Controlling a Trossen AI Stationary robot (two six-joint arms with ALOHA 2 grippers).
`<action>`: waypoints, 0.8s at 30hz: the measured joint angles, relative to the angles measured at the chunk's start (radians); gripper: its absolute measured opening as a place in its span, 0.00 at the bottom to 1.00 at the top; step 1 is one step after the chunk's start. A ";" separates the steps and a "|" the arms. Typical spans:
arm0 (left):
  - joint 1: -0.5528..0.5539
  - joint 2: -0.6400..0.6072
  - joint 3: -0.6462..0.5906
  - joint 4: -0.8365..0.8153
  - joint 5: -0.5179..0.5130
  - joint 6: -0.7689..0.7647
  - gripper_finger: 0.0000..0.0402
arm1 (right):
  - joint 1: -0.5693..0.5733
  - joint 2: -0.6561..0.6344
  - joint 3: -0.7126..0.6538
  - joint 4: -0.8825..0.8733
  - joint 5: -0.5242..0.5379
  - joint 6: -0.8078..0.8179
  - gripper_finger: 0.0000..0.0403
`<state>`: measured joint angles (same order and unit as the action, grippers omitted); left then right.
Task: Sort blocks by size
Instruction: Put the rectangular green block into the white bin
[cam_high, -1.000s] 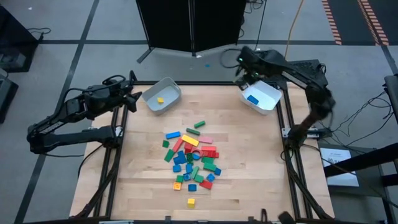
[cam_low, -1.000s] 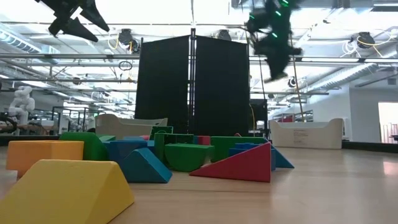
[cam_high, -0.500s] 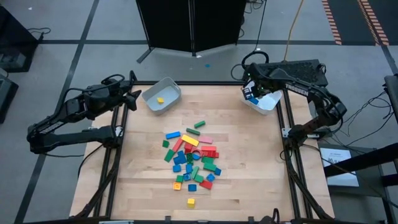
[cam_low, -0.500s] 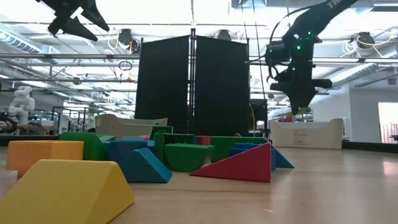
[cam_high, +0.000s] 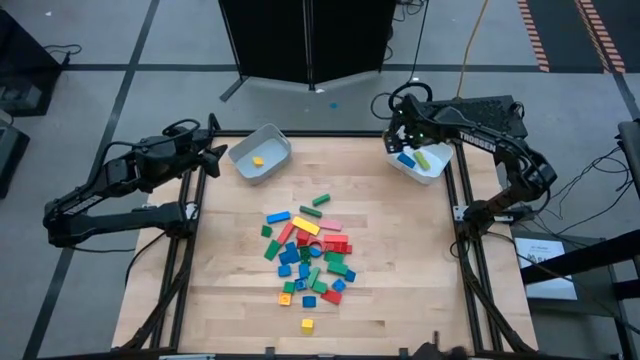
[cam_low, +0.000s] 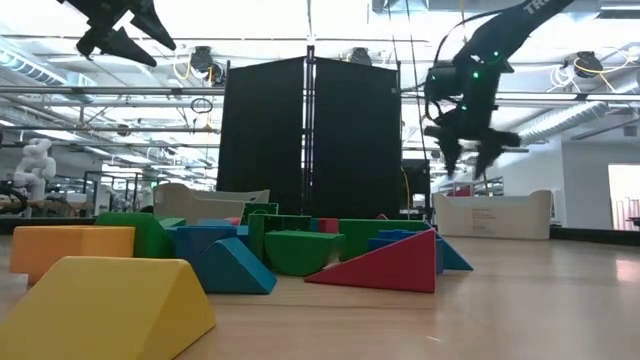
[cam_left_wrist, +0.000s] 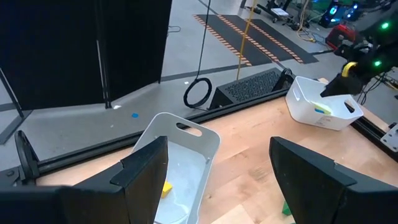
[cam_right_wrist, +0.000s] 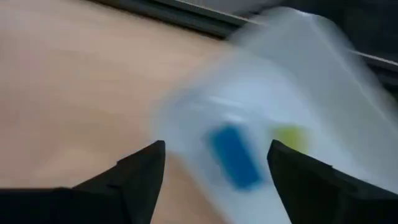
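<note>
Several red, blue, green and yellow blocks lie in a loose pile on the middle of the wooden table. A yellow block lies in the left white bin. A blue block and a yellow-green block lie in the right white bin. My right gripper hangs open just above that bin's far left part, with nothing between its fingers. My left gripper stands open beside the left bin, off the table's far left corner.
Dark rails frame the table's sides. A black screen stands beyond the far edge. Bare wood lies around the pile, between the two bins and toward the near edge. In the low view the nearest blocks fill the foreground.
My right gripper has come down over the right bin, turned and opened. A yellow-green block that was not in the bin before now lies there beside the blue one.
</note>
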<state>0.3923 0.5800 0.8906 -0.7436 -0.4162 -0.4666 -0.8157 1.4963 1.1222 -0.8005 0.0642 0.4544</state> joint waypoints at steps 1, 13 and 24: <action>0.000 0.000 0.000 0.000 0.002 0.000 0.70 | 0.022 0.000 0.000 0.055 -0.083 -0.015 0.65; 0.000 0.000 0.000 0.000 0.008 0.001 0.70 | 0.453 0.115 0.003 0.676 -0.219 -0.431 0.53; 0.000 0.000 0.000 -0.004 0.014 0.001 0.70 | 0.513 0.312 0.038 0.685 -0.219 -0.482 0.53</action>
<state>0.3923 0.5800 0.8906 -0.7481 -0.4026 -0.4660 -0.3026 1.8081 1.1600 -0.1156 -0.1552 -0.0279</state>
